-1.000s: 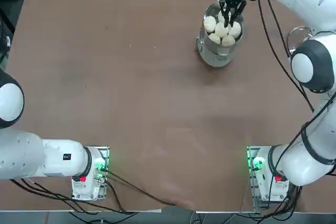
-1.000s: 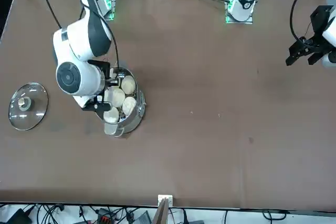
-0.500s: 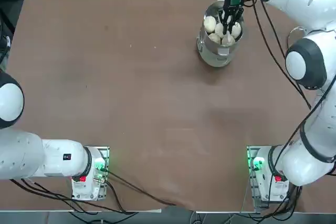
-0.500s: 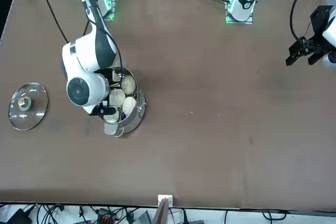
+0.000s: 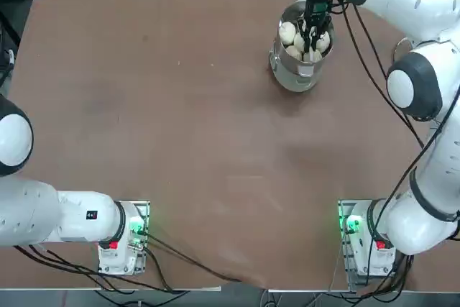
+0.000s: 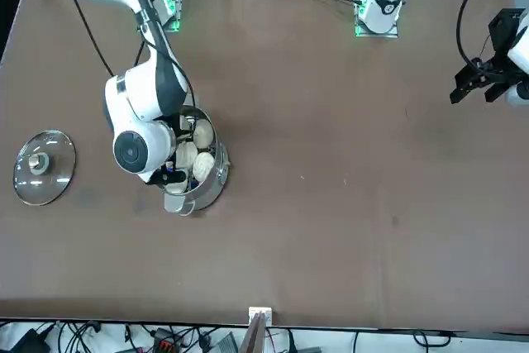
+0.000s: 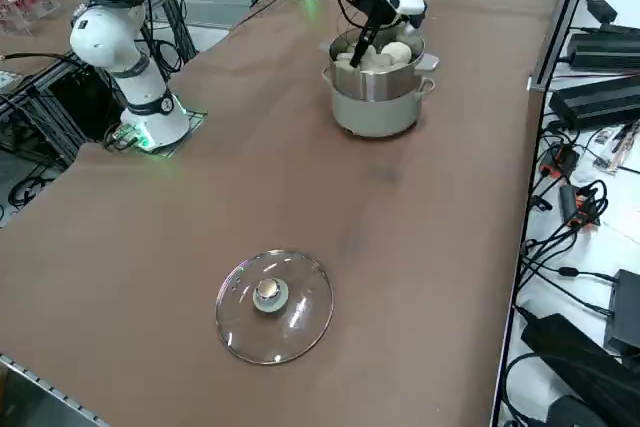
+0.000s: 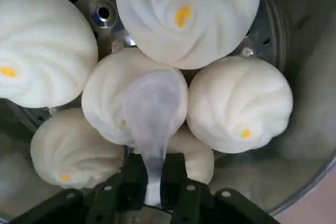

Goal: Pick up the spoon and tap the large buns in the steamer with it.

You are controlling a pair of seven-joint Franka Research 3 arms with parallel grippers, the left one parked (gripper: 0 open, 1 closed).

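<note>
Over the last second I bring the right gripper (image 8: 152, 184) down into the steamer (image 5: 293, 70), jaws clamped on the spoon (image 8: 152, 124) handle, its bowl now over the middle of the large buns (image 8: 134, 98), so tapping looks underway.

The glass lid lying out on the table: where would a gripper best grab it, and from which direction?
By the metal knob at the centre of the glass lid, coming straight down from above. The lid lies flat, knob up, and its thin rim hugs the table, leaving little to pinch.
</note>
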